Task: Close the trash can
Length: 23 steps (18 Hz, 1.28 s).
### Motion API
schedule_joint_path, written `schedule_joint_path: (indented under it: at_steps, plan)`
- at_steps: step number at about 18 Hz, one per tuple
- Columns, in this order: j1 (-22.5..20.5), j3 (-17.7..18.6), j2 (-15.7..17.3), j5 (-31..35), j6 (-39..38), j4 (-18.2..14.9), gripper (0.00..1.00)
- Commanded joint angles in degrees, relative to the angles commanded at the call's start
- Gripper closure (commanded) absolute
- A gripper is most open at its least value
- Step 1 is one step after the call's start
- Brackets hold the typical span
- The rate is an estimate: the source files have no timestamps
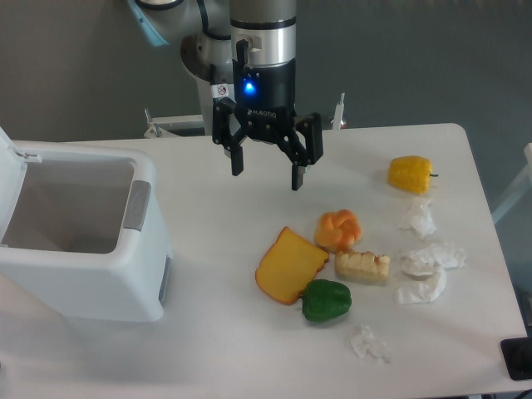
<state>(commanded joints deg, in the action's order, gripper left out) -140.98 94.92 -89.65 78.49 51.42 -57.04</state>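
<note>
Table, mid-task: trash can [83, 249] sits at left edge, lid [10, 179] standing open (nothing closed yet). My gripper [266, 173] hangs over table centre, fingers spread wide, holding nothing, well apart from bin. I judge whole closing move remains.

The arm comes down from the top of the view, its silver wrist section pointing down at a slant. Below it sits a black housing with a small blue light lit on its front. The hand [268, 173] hangs tilted from this housing, its two black fingers [237, 158] spread wide apart with an open gap between them. Nothing is held between the fingertips, which point downward and touch nothing.
</note>
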Motion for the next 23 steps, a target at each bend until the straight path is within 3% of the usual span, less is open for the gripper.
schedule_joint_path:
  at_steps: [8, 15, 19, 23]
  plan:
    - [0.09, -0.44, 0.00, -1.14, 0.35, 0.26, 0.00]
    - [0.18, -3.33, -1.23, -2.55, -0.35, 0.26, 0.00]
    - [0.44, -6.59, -3.25, -5.34, -5.43, 0.26, 0.00]
    - [0.53, -7.21, -3.34, -7.29, -11.67, 0.35, 0.00]
